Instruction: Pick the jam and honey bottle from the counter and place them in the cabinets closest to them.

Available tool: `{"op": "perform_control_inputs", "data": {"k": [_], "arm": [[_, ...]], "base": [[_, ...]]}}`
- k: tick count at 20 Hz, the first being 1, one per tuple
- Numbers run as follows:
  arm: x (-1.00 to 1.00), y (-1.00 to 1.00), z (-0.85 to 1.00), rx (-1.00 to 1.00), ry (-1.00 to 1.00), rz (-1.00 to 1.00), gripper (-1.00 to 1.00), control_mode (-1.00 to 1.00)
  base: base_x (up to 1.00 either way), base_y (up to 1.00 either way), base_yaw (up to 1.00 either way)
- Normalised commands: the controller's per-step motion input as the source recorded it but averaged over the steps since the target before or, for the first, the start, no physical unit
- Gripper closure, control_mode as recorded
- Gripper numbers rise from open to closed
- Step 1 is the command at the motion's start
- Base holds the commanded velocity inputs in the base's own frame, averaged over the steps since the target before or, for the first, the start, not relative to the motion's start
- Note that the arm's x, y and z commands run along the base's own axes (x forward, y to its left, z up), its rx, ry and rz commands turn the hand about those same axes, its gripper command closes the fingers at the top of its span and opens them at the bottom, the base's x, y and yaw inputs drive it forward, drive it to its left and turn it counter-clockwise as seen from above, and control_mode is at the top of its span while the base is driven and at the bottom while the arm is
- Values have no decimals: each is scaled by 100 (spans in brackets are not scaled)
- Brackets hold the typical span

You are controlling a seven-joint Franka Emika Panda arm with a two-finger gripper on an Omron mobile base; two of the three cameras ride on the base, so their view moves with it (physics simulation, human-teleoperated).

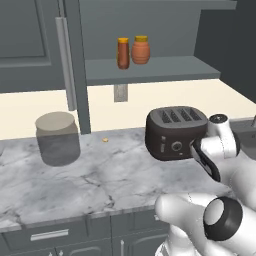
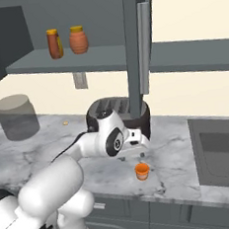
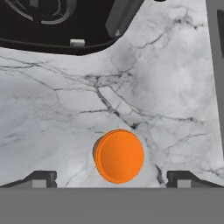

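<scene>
The jam is a tiny orange jar standing on the marbled counter, in front of the toaster. My gripper hangs just above it, open, pointing down. In the hand view the jar sits between the two fingertips, apart from both. The honey bottle, slim and reddish-brown with a yellow cap, stands upright on the grey shelf of the open wall cabinet. Beside it is a rounder orange pot.
A dark toaster stands just behind the gripper. A big translucent grey jar is at the left. An open cabinet door with its silver handle juts out above the counter. A sink lies to the right.
</scene>
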Motion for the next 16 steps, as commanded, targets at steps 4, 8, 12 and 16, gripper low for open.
{"op": "perform_control_inputs", "data": {"k": [4, 8, 12, 16], "arm": [[3, -22, -17, 0, 1, 1, -100, -100], [0, -6, -5, 1, 0, 2, -100, -100], [0, 0, 0, 0, 0, 0, -100, -100], [0, -13, -28, 1, 1, 6, -100, -100]], "base": [[0, 0, 0], [0, 0, 0], [0, 0, 0], [0, 0, 0]]}}
